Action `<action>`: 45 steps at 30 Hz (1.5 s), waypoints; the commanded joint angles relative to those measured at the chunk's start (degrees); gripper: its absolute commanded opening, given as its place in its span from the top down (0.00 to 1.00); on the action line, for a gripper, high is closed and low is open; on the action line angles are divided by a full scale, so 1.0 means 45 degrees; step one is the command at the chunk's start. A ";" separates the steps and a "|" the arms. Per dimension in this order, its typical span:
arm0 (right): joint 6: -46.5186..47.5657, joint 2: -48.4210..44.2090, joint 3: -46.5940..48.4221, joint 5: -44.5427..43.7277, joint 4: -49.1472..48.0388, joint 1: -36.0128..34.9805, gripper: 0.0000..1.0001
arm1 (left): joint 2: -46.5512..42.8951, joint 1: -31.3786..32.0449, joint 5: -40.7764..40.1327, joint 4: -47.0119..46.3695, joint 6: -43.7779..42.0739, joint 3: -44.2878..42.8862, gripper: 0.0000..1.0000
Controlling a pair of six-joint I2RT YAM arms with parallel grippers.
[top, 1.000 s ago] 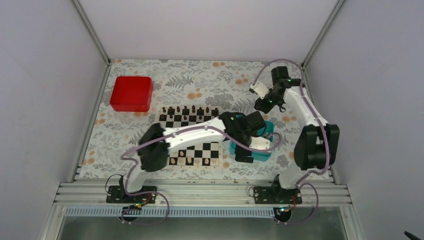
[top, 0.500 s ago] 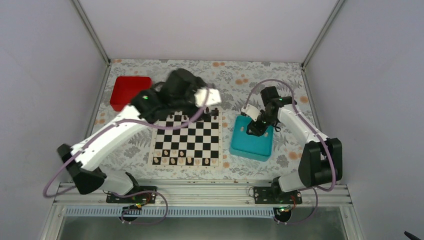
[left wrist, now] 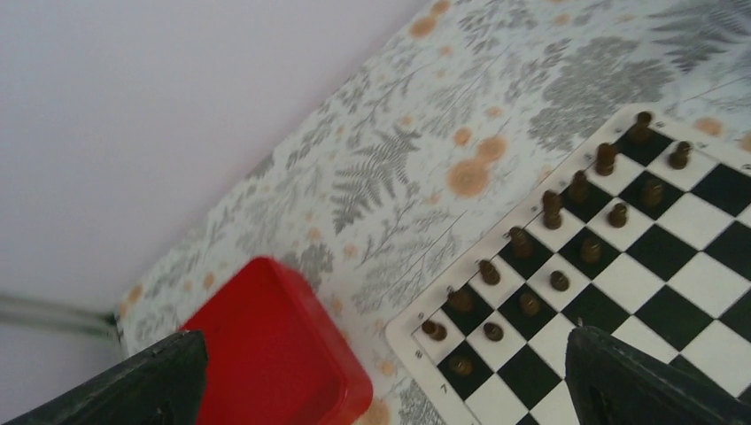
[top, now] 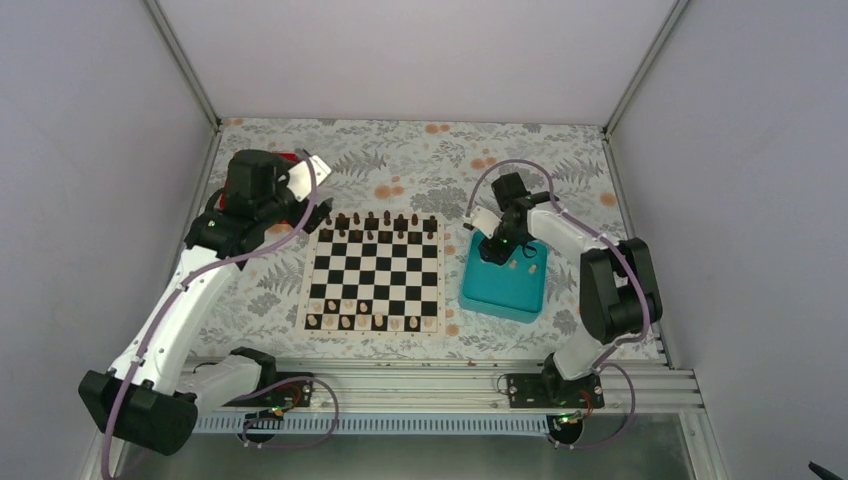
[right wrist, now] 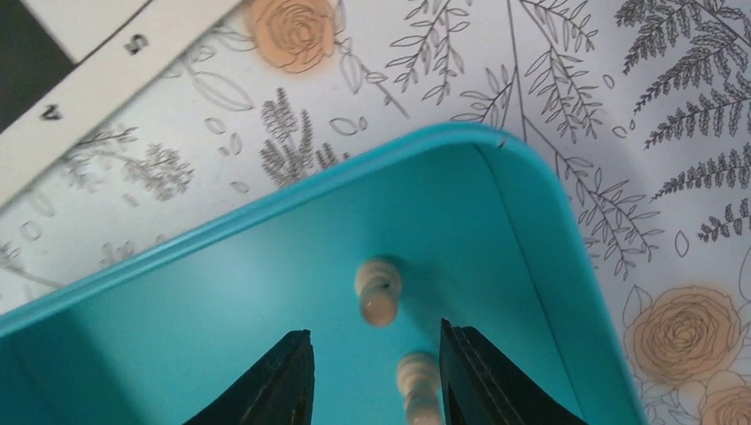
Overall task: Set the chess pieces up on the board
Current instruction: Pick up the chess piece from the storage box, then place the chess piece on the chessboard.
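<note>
Smooth, softly glossy plastic for the teal rounded tray [right wrist: 221, 292], lower left of the right wrist view; satin on the pale turned-wood pawns [right wrist: 378, 288] inside. Smooth red plastic box [left wrist: 266, 354], lower left of the left wrist view. Matt floral-printed table cover [left wrist: 398, 177]; flat matt black-and-white chessboard [left wrist: 673, 266]; faintly shiny dark brown wooden pieces [left wrist: 552, 209].

Both arms are built alike, with long white shell-covered links joined by chunky black joint housings. The left arm [top: 180, 300] and the right arm [top: 565, 225] each stand on a flat black base plate [top: 265, 388] at the 6 o'clock edge of the overhead view. A thin lilac cable [top: 497, 168] loops loosely along each arm from base to wrist. Small green lights [top: 213, 222] glow on the black joints. The left claw [left wrist: 385, 341] has matte black, wedge-shaped fingers [left wrist: 155, 381]. The right claw [right wrist: 374, 335] shows the same dark, tapering fingers.
</note>
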State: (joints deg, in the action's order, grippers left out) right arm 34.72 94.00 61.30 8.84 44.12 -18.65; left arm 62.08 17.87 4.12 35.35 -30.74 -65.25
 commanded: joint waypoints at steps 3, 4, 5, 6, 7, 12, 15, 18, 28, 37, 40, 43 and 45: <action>-0.0352 0.1135 0.0572 -0.0457 -0.0837 -0.0243 0.63 | -0.1066 -0.1792 0.0620 -0.1440 0.1148 0.1518 0.00; -0.0330 0.1294 0.0591 -0.0433 -0.0822 -0.0280 0.64 | -0.1199 -0.2102 0.0800 -0.1498 0.1192 0.1706 0.00; -0.0318 0.1389 0.0596 -0.0423 -0.0837 -0.0319 0.64 | -0.1338 -0.2372 0.0954 -0.1522 0.1246 0.1849 0.00; -0.0311 0.1452 0.0568 -0.0383 -0.0836 -0.0353 0.65 | -0.1453 -0.2606 0.1088 -0.1523 0.1287 0.1992 0.00; -0.0284 0.1536 0.0557 -0.0323 -0.0795 -0.0374 0.65 | -0.1543 -0.2891 0.1181 -0.1542 0.1317 0.2114 0.00; -0.0304 0.1719 0.0347 -0.0461 -0.0944 -0.0521 0.75 | -0.1990 -0.3589 0.1531 -0.1538 0.1399 0.2641 0.00; -0.0369 0.1570 0.0324 -0.0537 -0.0961 -0.0542 0.84 | -0.2167 -0.3961 0.1871 -0.1559 0.1468 0.2778 0.00; -0.0426 0.1164 0.0348 -0.0566 -0.0724 -0.0542 0.89 | -0.2212 -0.4166 0.2092 -0.1548 0.1499 0.2869 0.00; -0.0622 -0.0681 0.1273 -0.1070 0.1401 -0.1501 0.95 | -0.2132 -0.4529 0.2533 -0.1628 0.1617 0.2880 0.00; -0.0835 -0.0181 0.3611 -0.1285 0.2755 -0.5578 0.95 | -0.2148 -0.4599 0.2747 -0.1936 0.2105 0.3095 0.00; -0.0597 0.0683 0.4054 -0.0899 0.2613 -0.6507 0.95 | -0.2193 -0.4643 0.2646 -0.1910 0.2067 0.3093 0.00; -0.0454 0.1570 0.4682 -0.0397 0.2614 -0.7189 0.95 | -0.2275 -0.4725 0.2678 -0.1897 0.2083 0.3157 0.00; -0.0386 0.2168 0.4990 -0.0232 0.2575 -0.7561 0.95 | -0.2347 -0.4767 0.2728 -0.1944 0.2104 0.3256 0.00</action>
State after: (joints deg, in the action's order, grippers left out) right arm 32.05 99.22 81.21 5.23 54.63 -50.28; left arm 52.84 -3.01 15.27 28.25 -21.98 -51.53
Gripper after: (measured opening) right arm 0.103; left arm 0.999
